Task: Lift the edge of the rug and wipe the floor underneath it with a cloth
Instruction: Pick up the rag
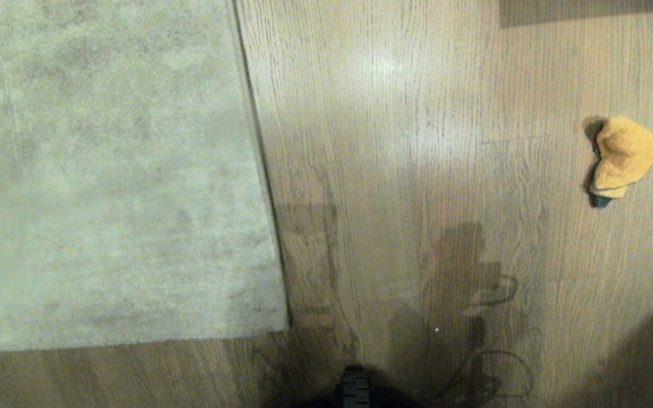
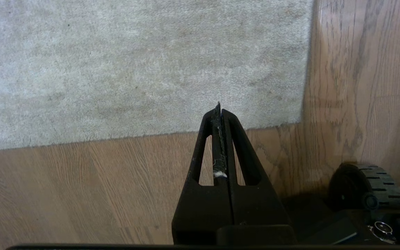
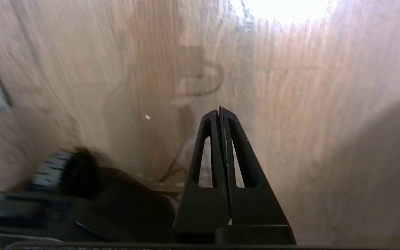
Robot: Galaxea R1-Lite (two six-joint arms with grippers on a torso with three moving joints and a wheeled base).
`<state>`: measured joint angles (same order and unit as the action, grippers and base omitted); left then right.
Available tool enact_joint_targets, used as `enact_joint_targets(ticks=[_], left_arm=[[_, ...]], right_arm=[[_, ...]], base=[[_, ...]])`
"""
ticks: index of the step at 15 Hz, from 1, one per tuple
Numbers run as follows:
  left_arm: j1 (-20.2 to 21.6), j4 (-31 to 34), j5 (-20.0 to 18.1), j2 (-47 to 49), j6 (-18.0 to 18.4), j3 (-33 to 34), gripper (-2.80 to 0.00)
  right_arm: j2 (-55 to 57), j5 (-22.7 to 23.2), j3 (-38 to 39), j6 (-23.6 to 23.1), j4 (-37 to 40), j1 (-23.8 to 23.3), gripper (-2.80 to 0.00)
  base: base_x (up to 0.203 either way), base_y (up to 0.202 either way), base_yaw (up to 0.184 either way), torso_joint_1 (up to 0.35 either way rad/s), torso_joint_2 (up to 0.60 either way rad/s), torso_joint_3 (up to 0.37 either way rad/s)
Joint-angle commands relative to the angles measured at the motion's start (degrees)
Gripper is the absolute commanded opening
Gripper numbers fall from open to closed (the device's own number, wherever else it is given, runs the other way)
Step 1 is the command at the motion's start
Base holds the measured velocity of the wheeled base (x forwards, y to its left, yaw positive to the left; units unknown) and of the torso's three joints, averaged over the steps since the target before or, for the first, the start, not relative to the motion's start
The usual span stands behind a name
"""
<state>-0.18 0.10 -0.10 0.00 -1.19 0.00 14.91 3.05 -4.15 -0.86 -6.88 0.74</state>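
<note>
A pale grey-beige rug fills the left of the head view; its rug edge [image 1: 267, 187] with thin dark trim runs down to a near corner [image 1: 287, 327] and lies flat on the floor [image 1: 394, 170] of light wood planks. The orange-yellow cloth [image 1: 624, 156], crumpled with a dark tip, lies on the floor at the far right. Neither arm shows in the head view. In the left wrist view my left gripper [image 2: 219, 109] is shut and empty, hanging above the rug's near border [image 2: 151, 133]. My right gripper [image 3: 219, 110] is shut and empty over bare floor [image 3: 307, 121].
My base's black wheel [image 1: 356, 388] shows at the bottom of the head view, with the wheel [image 2: 370, 185] again beside the left gripper. A dark band [image 1: 587, 11] crosses the far top right. A small white speck [image 1: 436, 329] lies on the floor.
</note>
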Motion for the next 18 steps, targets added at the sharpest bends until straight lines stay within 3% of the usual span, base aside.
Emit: enact_joint_targets(ticks=[1,7,13,17,18], left_arm=[[0.01,-0.01,0.01,0.09,-0.04,0.00,-2.80],[0.01,-0.01,0.01,0.09,-0.04,0.00,-2.80],[0.01,-0.01,0.01,0.09,-0.04,0.00,-2.80],[0.01,-0.01,0.01,0.05,-0.04,0.00,-2.80],[0.01,-0.01,0.01,0.07,-0.04,0.00,-2.80]], right_arm=[[15.09,0.43,-1.61,1.73,-5.47,0.23,-2.80],[35.55,1.73,-4.70,6.74,-27.52,0.25,-2.80],[47.11,1.36,-15.38,5.89,-28.87,-0.46,-2.80],[55.52,1.34,-22.73,2.68,-28.58,-4.59,-2.80],[56.89,1.39,-24.03,2.58,-28.45,-5.60,0.00]], base=[[0.000,0.000,0.000,0.000,0.00,0.000],[0.000,0.000,0.000,0.000,0.00,0.000],[0.000,0.000,0.000,0.000,0.00,0.000],[0.000,0.000,0.000,0.000,0.00,0.000],[0.000,0.000,0.000,0.000,0.00,0.000]])
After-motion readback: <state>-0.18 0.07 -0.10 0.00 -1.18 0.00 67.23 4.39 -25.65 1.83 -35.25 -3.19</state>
